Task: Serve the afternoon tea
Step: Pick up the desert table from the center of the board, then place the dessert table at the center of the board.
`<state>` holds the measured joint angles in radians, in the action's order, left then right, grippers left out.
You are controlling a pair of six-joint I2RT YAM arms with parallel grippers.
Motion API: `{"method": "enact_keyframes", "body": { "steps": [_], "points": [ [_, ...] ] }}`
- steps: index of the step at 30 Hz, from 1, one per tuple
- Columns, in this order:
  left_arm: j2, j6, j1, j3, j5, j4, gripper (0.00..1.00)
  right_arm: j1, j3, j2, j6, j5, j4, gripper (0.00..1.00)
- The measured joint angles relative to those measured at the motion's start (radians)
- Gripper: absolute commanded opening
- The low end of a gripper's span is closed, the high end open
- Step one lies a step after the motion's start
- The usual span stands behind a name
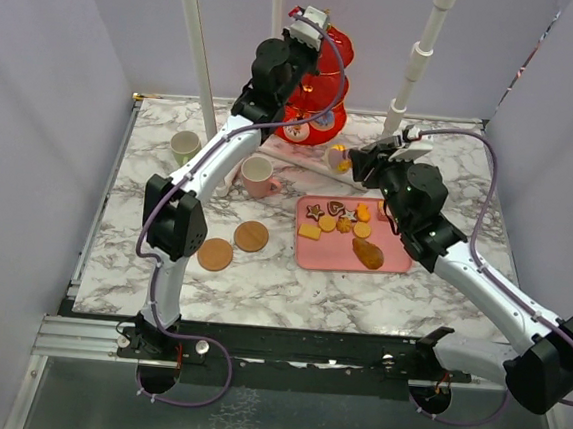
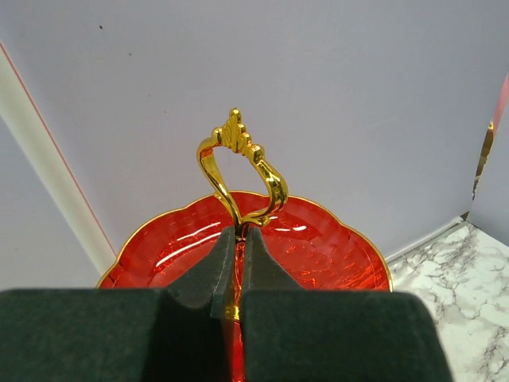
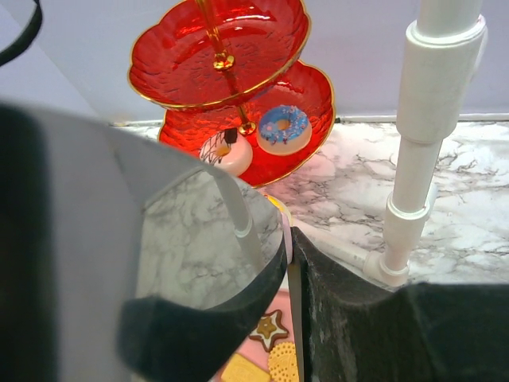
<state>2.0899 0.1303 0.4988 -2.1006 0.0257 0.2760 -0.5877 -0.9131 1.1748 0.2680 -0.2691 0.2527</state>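
The translucent red three-tier stand (image 1: 331,53) stands at the back of the table. My left gripper (image 2: 238,232) is shut on its gold stem just under the looped gold finial (image 2: 238,159), above the top tier (image 2: 334,255). A blue-iced doughnut (image 3: 284,127) and a white pastry (image 3: 227,151) lie on a lower tier. My right gripper (image 3: 288,239) hovers right of the stand's foot, shut on a small pastry (image 1: 338,159) with a pink and yellow edge. The pale green mug (image 1: 184,147) and the pink mug (image 1: 259,175) stand left of centre, with two brown coasters (image 1: 251,236) (image 1: 215,254) in front of them.
A pink tray (image 1: 328,255) with several cookies lies under my right arm. White poles rise at the back left (image 1: 196,46) and back right (image 1: 415,70). Walls close in the table on three sides.
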Motion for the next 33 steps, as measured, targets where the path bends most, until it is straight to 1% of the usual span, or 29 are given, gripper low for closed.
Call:
{"method": "enact_keyframes", "body": {
  "steps": [5, 13, 21, 27, 33],
  "points": [
    [-0.106, 0.011, 0.002, 0.049, 0.0, -0.051, 0.0, 0.0, 0.0, -0.066, -0.008, 0.034, -0.047, 0.32],
    [-0.318, 0.033, 0.036, 0.195, 0.0, -0.111, 0.0, 0.0, -0.001, -0.227, -0.013, 0.081, -0.169, 0.32],
    [-0.501, 0.031, 0.073, 0.36, -0.034, -0.182, 0.0, 0.0, -0.061, -0.398, -0.014, 0.106, -0.376, 0.32],
    [-0.634, 0.006, 0.079, 0.491, -0.116, -0.251, 0.0, 0.0, -0.08, -0.515, -0.021, 0.074, -0.491, 0.32],
    [-0.778, -0.01, 0.079, 0.64, -0.253, -0.304, 0.0, 0.001, -0.09, -0.522, -0.034, 0.039, -0.541, 0.32]
  ]
}}
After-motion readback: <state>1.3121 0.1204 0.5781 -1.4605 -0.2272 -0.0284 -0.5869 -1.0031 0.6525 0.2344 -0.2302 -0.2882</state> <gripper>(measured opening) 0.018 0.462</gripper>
